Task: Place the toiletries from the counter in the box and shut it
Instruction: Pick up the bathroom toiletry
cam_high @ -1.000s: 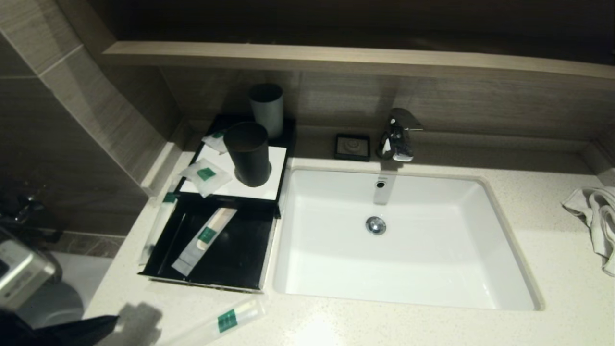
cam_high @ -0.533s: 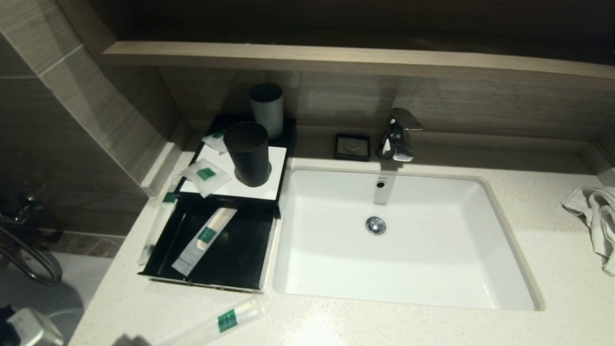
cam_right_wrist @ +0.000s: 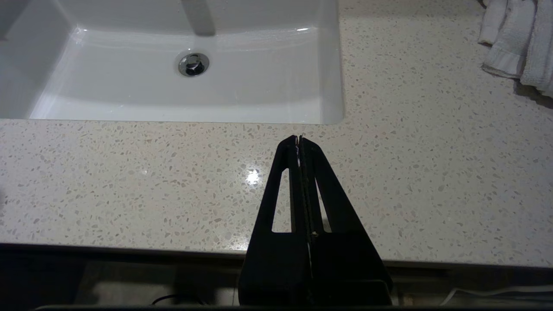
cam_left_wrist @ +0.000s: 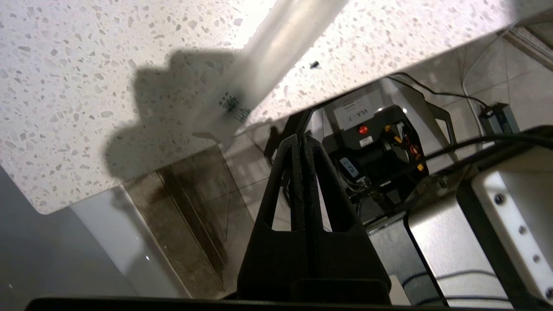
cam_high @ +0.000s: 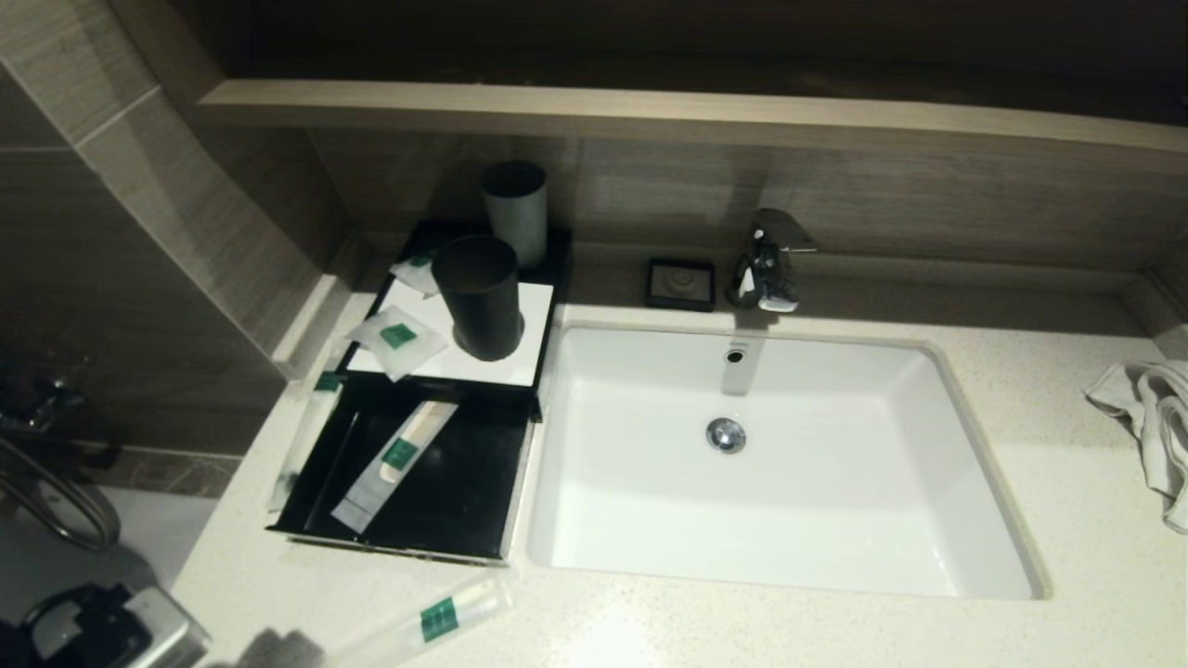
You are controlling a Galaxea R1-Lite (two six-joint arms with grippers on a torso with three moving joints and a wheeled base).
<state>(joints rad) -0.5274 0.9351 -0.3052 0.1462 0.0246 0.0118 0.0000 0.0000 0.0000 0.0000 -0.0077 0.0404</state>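
The black box (cam_high: 531, 336) with a white top stands left of the sink, its drawer (cam_high: 455, 506) pulled out. One long sachet (cam_high: 394, 462) lies in the drawer. Another long sachet (cam_high: 304, 436) lies along the drawer's left side. Two small squarish sachets (cam_high: 397, 339) (cam_high: 415, 271) lie on the white top. A third long sachet (cam_high: 436, 620) lies on the counter (cam_high: 1021, 464) in front of the drawer, and shows in the left wrist view (cam_left_wrist: 281, 43). My left gripper (cam_left_wrist: 301, 140) is shut and empty, off the counter's front left corner. My right gripper (cam_right_wrist: 298, 139) is shut and empty above the counter's front edge.
A black cup (cam_high: 480, 297) stands on the box top, a grey cup (cam_high: 515, 211) behind it. The white sink (cam_high: 928, 482), a tap (cam_high: 766, 260), a small black soap dish (cam_high: 682, 283) and a white towel (cam_high: 1155, 427) are on the right. My left wrist (cam_high: 121, 631) shows bottom left.
My left arm dropped away from the counter's front left corner, then came back up toward it. The sachets, box and right arm have not moved.
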